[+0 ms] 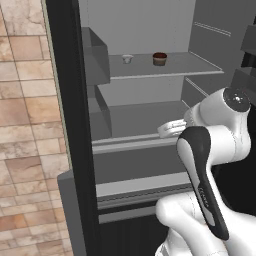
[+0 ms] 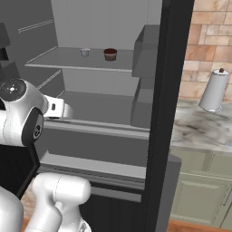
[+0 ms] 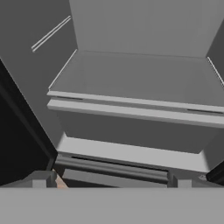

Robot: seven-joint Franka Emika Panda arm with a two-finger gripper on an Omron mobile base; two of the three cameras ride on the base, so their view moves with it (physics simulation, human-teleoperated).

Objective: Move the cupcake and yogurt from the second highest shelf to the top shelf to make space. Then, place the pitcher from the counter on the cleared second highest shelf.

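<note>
The cupcake (image 1: 159,58) (image 2: 110,54) and the small white yogurt (image 1: 127,58) (image 2: 84,52) stand side by side on a grey fridge shelf (image 1: 190,65) (image 2: 54,59), the yogurt to the cupcake's left. My gripper (image 3: 109,180) is open, its fingertips (image 3: 41,179) far apart with nothing between them. It hangs in front of the bare shelf below (image 3: 131,78), lower than both items and clear of them. The white hand (image 1: 171,128) (image 2: 61,110) sits by that lower shelf's front edge. The marble counter (image 2: 204,129) lies to the fridge's right. The top shelf and the pitcher are out of view.
The open fridge door's dark edge (image 1: 70,125) (image 2: 163,104) carries grey door bins (image 1: 97,55) (image 2: 147,50). A tall white cylinder with a dark knob (image 2: 214,90) stands on the counter over pale cabinet doors (image 2: 199,195). A tiled wall (image 1: 25,125) is at the left.
</note>
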